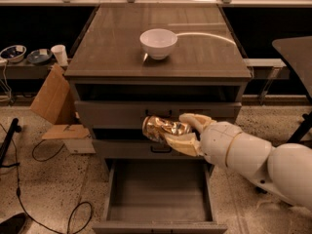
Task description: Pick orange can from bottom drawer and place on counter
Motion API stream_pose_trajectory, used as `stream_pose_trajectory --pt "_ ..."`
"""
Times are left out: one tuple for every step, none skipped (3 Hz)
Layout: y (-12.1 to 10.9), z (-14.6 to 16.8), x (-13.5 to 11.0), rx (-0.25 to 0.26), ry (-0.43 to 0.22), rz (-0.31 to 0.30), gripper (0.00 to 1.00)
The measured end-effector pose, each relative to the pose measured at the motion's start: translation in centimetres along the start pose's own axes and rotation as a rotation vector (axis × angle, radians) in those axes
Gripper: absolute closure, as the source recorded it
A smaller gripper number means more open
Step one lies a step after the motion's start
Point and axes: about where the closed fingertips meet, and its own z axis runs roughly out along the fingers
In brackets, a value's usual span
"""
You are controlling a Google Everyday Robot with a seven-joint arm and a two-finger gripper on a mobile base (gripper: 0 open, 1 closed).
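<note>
Broadly, the grey-brown tabletop (107,48) caps the cabinet; beneath it, at the foot, the bottom drawer (161,194) stands pulled open, its grey floor in view; the white arm (253,155) reaches in from the right, across the drawer fronts; the white bowl (158,43) sits upright near the middle of the tabletop; the gripper (173,127) hangs before the middle drawer front (above the open drawer, below the tabletop), its jaws clamped on the orange can (158,126), which lies sideways, clear of drawer and tabletop.
</note>
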Motion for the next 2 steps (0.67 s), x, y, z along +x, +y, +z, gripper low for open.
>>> stream_pose_trajectory --pt "-2.1 -1.2 -2.8 0.037 -0.031 -0.014 1.00" --pt "-6.5 -2.9 -5.8 0.105 -0.093 -0.004 1.00"
